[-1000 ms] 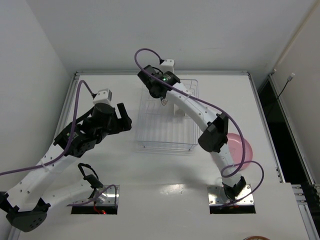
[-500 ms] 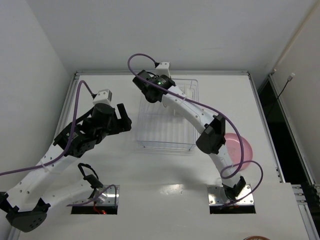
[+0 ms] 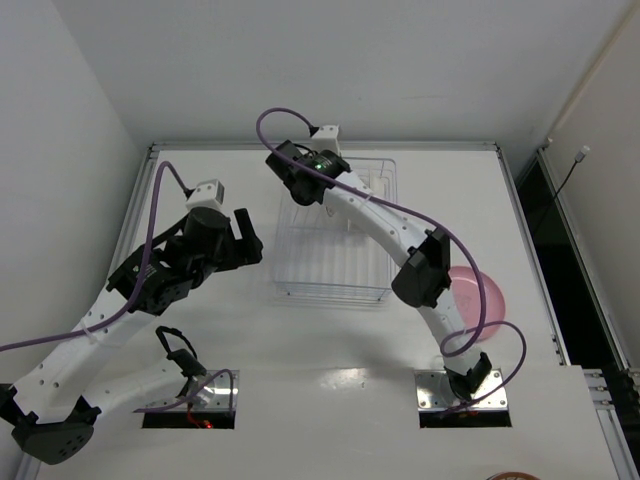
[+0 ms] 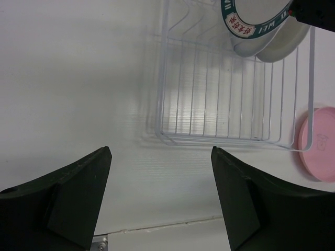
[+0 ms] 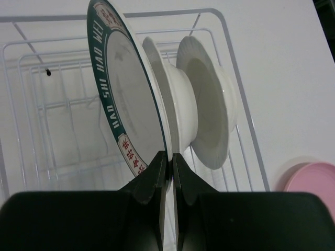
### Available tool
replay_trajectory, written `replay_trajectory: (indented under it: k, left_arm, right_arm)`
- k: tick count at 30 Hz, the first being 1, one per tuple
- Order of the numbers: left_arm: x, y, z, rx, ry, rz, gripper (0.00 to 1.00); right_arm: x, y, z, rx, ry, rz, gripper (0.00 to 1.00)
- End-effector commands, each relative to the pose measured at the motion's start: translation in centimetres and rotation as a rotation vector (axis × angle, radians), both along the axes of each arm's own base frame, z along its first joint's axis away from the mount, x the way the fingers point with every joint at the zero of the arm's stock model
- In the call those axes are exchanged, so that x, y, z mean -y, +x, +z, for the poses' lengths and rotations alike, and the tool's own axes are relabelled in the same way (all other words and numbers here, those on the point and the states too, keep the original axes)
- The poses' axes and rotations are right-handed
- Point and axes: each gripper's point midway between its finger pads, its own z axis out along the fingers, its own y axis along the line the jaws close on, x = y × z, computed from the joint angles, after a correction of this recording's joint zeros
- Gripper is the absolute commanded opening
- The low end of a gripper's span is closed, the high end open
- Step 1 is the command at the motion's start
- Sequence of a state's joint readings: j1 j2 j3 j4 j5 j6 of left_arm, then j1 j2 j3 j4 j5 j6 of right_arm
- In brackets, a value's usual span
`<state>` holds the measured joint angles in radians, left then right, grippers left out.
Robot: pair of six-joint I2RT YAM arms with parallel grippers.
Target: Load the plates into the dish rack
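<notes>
My right gripper (image 5: 168,156) is shut on the lower rim of the white plate with the dark teal band (image 5: 123,99), holding it on edge over the far end of the wire dish rack (image 5: 63,130). A pale whitish dish (image 5: 209,112) stands on edge in the rack just behind it. The pink plate (image 3: 490,297) lies flat on the table right of the rack (image 3: 335,270). My left gripper (image 4: 160,151) hovers open and empty over the table left of the rack (image 4: 225,99). Its view shows the teal-rimmed plate (image 4: 246,26) and the pink plate (image 4: 320,151).
The right arm (image 3: 385,225) stretches diagonally across the rack from its base at the near edge. The table (image 3: 300,340) is white, with a raised border along its back and sides. White walls rise behind and to the left.
My right gripper has carried the teal-rimmed plate a little to the left over the rack's far end, then held still. The left arm has barely moved.
</notes>
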<state>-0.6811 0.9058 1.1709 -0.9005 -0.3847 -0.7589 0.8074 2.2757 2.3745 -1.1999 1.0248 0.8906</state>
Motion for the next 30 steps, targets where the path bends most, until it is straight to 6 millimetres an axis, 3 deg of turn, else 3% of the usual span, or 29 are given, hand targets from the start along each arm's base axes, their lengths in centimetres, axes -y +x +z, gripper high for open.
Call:
replay_trajectory:
  k: [1, 7, 8, 10, 12, 14, 16, 17, 20, 21, 23, 24, 25, 26, 27, 28, 29, 30]
  left_arm:
    - [-0.2, -0.5, -0.2, -0.004, 0.023, -0.015, 0.75]
    - [-0.2, -0.5, -0.2, -0.004, 0.023, -0.015, 0.76]
    - [-0.2, -0.5, -0.5, -0.011, 0.029, -0.015, 0.76]
    - [-0.2, -0.5, -0.5, -0.011, 0.029, -0.015, 0.76]
    - [-0.2, -0.5, -0.5, -0.013, 0.021, -0.010, 0.76]
    - [-0.1, -0.4, -0.7, -0.020, 0.027, -0.010, 0.76]
    - [-0.2, -0.3, -0.4, -0.009, 0.025, -0.003, 0.77]
    - [-0.3, -0.3, -0.4, -0.007, 0.035, -0.010, 0.77]
    - [-0.1, 0.3, 0.1, 0.006, 0.043, -0.007, 0.78]
    - [-0.2, 0.3, 0.2, 0.009, 0.048, 0.000, 0.78]
    - [0.1, 0.7, 0.0, -0.003, 0.057, 0.000, 0.78]
    - [0.1, 0.7, 0.4, 0.005, 0.051, 0.000, 0.78]
    - [0.2, 0.9, 0.1, -0.003, 0.057, 0.000, 0.78]
    - [0.5, 0.9, -0.1, -0.013, 0.059, -0.007, 0.78]
    - [0.5, 0.9, -0.1, -0.013, 0.059, -0.007, 0.78]
    - [0.5, 0.9, -0.1, -0.013, 0.059, -0.007, 0.78]
    - [0.8, 1.0, 0.0, -0.018, 0.056, -0.015, 0.78]
    - [0.9, 1.1, -0.3, -0.026, 0.062, -0.015, 0.78]
  right_arm:
    - [-1.3, 0.6, -0.8, 0.019, 0.056, 0.002, 0.00]
    - [-1.9, -0.4, -5.7, -0.098, 0.018, 0.017, 0.00]
    - [-2.3, -0.8, -6.5, -0.134, 0.035, 0.032, 0.04]
    - [-2.5, -1.4, -7.1, -0.168, 0.049, 0.045, 0.19]
    - [-3.0, -1.7, -6.9, -0.187, 0.084, 0.062, 0.42]
    - [-2.9, -1.3, -4.4, -0.157, 0.121, 0.078, 0.62]
    - [-2.8, -0.7, -1.6, -0.131, 0.181, 0.102, 0.74]
    - [-2.0, -0.4, 0.8, -0.100, 0.224, 0.102, 0.83]
    - [-0.2, -1.0, 5.3, -0.068, 0.329, 0.113, 0.96]
    - [2.1, -1.8, 7.9, -0.043, 0.366, 0.098, 0.96]
    - [3.8, -2.8, 10.2, -0.027, 0.448, 0.112, 1.00]
    - [6.2, -2.8, 9.7, -0.047, 0.441, 0.092, 1.00]
    - [8.1, -4.1, 12.5, 0.003, 0.489, 0.101, 1.00]
    - [9.2, -4.8, 12.6, -0.012, 0.523, 0.101, 1.00]
    - [11.0, -5.4, 11.2, -0.048, 0.517, 0.067, 1.00]
    - [14.3, -5.6, 10.9, -0.053, 0.530, 0.000, 1.00]
    - [15.8, -7.0, 11.8, -0.039, 0.575, -0.004, 1.00]
    - [17.3, -8.1, 9.2, -0.105, 0.563, -0.042, 1.00]
